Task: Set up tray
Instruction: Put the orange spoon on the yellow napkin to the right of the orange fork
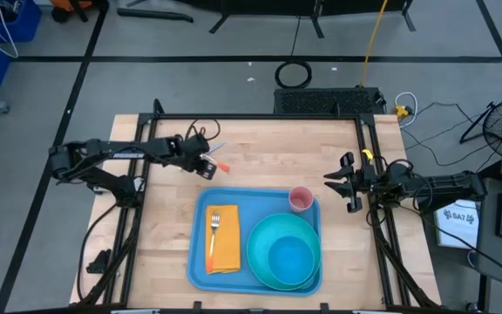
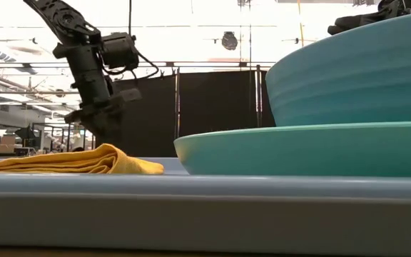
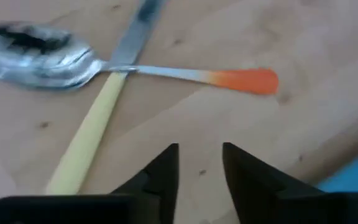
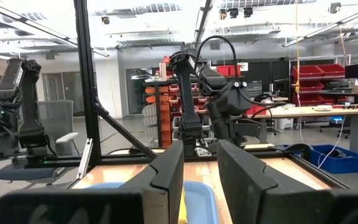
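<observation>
The blue tray (image 1: 197, 262) lies at the table's near middle. It carries a yellow-orange napkin (image 1: 225, 249) with a fork (image 1: 213, 232) on top, a turquoise plate (image 1: 260, 262) with a bowl (image 1: 290, 257) in it, and a pink cup (image 1: 301, 199). Beyond the tray's far left corner, a spoon with an orange handle end (image 3: 247, 79) lies across a knife with a pale yellow handle (image 3: 86, 137) on the wood. My left gripper (image 3: 201, 155) hovers over them, tipped down and open, with nothing between its fingers. My right gripper (image 4: 201, 162) waits open at the table's right edge.
The table's black frame posts (image 1: 157, 109) stand at the corners, and cables (image 1: 111, 253) hang along the left side. Bare wood (image 1: 268, 153) stretches from the tray to the far edge. In the low view the bowl (image 2: 355, 71) and plate (image 2: 305, 146) fill the right.
</observation>
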Robot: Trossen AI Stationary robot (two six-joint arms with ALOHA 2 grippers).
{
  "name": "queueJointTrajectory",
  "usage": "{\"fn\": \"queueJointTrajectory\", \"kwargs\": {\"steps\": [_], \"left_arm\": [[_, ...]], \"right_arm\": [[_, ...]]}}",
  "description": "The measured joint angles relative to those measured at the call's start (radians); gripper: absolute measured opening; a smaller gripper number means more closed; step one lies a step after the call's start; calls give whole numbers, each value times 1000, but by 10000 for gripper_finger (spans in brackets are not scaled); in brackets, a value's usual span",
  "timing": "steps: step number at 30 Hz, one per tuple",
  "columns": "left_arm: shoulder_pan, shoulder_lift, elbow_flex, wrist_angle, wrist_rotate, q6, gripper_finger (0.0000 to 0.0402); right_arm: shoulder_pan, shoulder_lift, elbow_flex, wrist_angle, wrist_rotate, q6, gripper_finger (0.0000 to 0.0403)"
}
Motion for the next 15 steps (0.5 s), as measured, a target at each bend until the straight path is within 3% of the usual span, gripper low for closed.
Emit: {"fn": "queueJointTrajectory", "kwargs": {"steps": [6, 9, 15], "left_arm": [[15, -5, 49, -27, 66, 259, 182], [38, 9, 99, -104, 47, 324, 191], [74, 54, 209, -242, 9, 695, 193]], "right_arm": [[0, 0, 0, 0, 1, -3, 89], [-1, 0, 0, 2, 1, -3, 89], [-1, 0, 0, 2, 2, -2, 89]]}}
